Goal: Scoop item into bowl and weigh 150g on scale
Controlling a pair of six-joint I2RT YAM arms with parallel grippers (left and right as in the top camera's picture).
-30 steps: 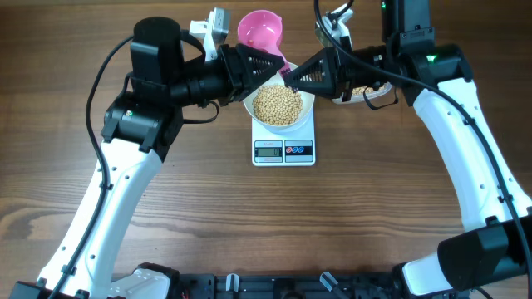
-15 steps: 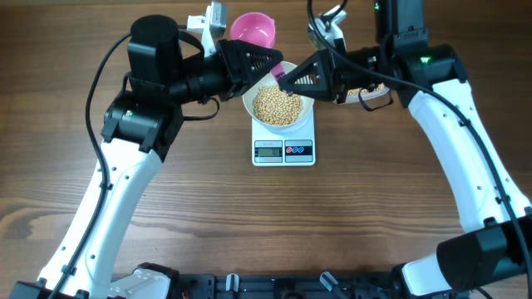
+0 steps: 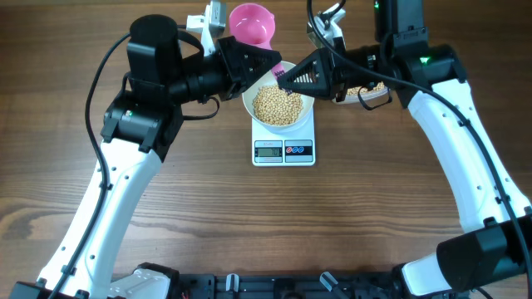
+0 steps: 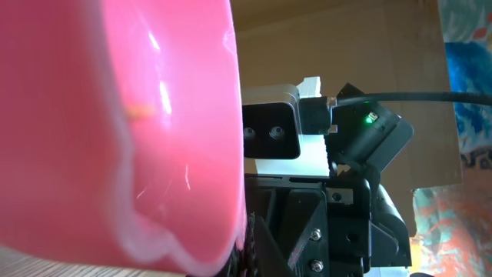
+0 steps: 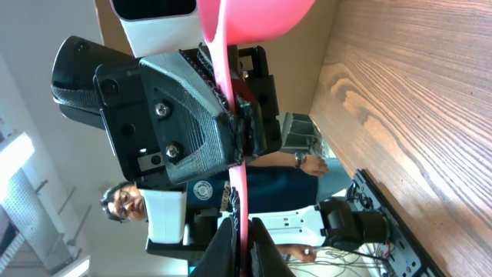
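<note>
Overhead: left gripper [image 3: 270, 65] & right gripper [image 3: 287, 79] both clamped on pink scoop [image 3: 252, 23] handle, above bowl [image 3: 247, 104] of beans [image 3: 277, 104] on scale [image 3: 283, 151].
Left wrist: scoop [image 4: 115, 115] fills left half of view.
Right wrist: both grip the handle [image 5: 234, 115]; an uneven pull could twist it, knock bowl, spill beans.

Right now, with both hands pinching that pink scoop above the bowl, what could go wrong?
Both the left hand and the right hand are shut on the thin handle of the pink scoop; an uneven pull could twist it or let it slip. They hang well above the white bowl, filled with beans, on the scale; a bump might spill beans or upset the reading.
</note>
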